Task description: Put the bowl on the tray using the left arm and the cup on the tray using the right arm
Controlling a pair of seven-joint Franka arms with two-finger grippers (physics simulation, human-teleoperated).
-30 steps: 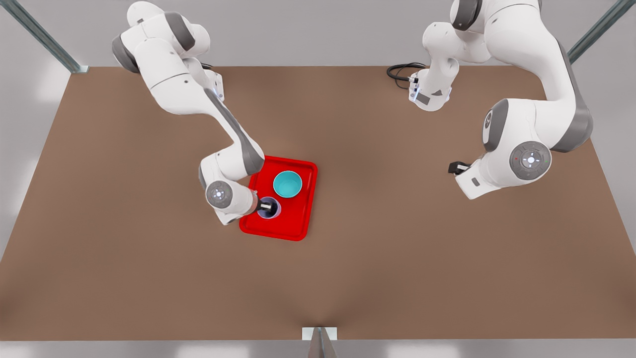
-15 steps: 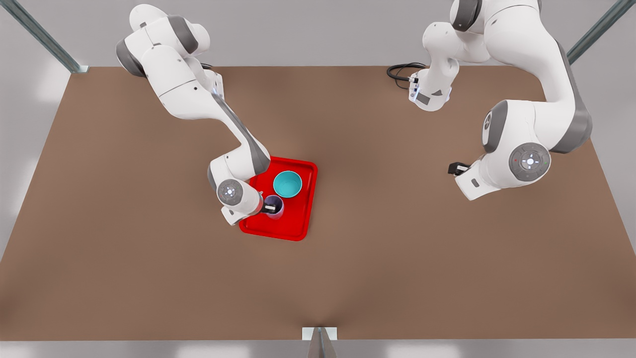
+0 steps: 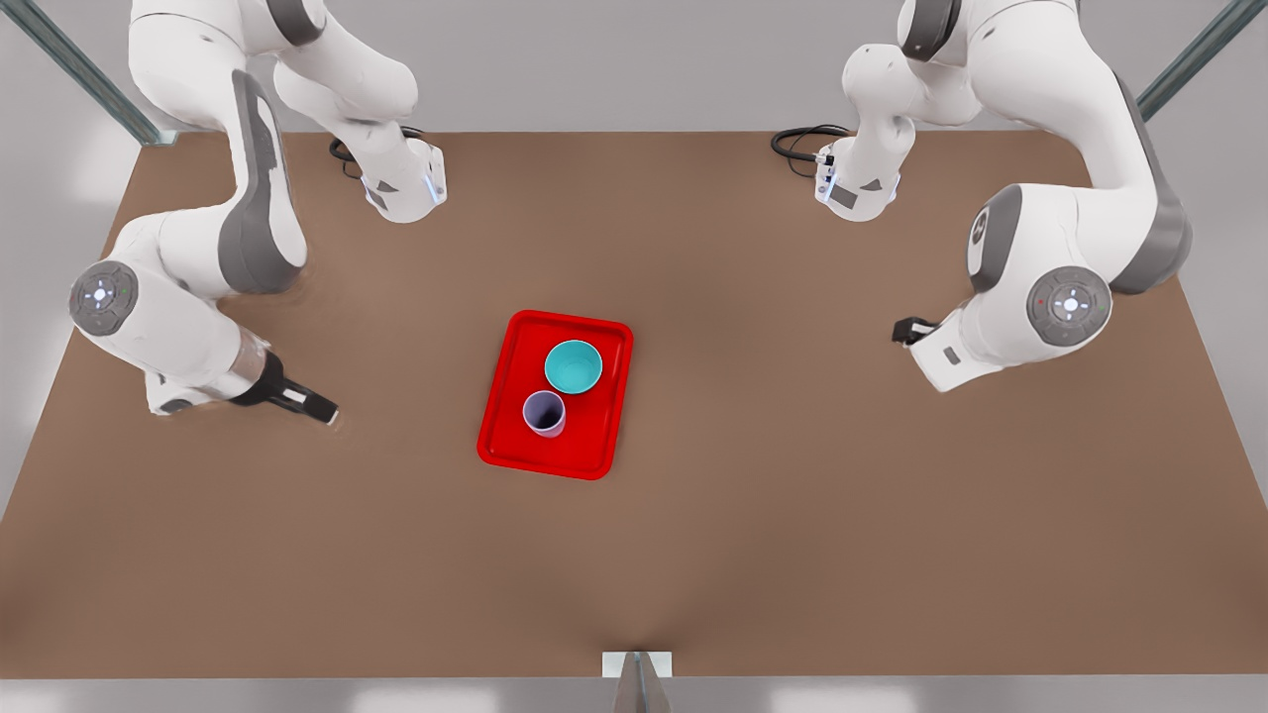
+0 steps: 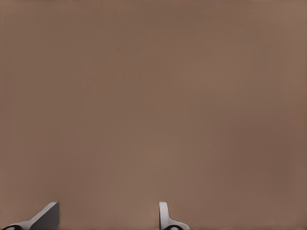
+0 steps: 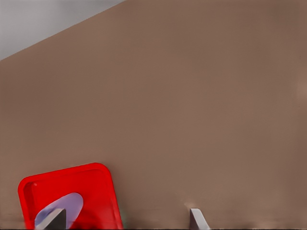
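Observation:
The red tray (image 3: 594, 451) lies mid-table. On it stand the teal bowl (image 3: 573, 366) and, just nearer the camera, the lilac cup (image 3: 544, 413), upright and apart from each other. My right gripper (image 3: 315, 405) hovers over bare table well toward the front view's left of the tray, open and empty. In the right wrist view its fingertips (image 5: 195, 218) frame a tray corner (image 5: 98, 184) and the cup (image 5: 67, 205). My left gripper (image 3: 903, 332) waits at the front view's right, far from the tray; the left wrist view has its fingertips (image 4: 164, 215) spread over brown table, open.
The brown table (image 3: 792, 515) stretches wide on all sides of the tray. Both arm bases stand at the far edge, with black cables (image 3: 797, 144) beside both. A small metal post (image 3: 637, 673) sits at the near edge.
My right gripper let go of the cup and swung away toward the front view's left. The cup stays upright on the tray. The left arm barely shifted.

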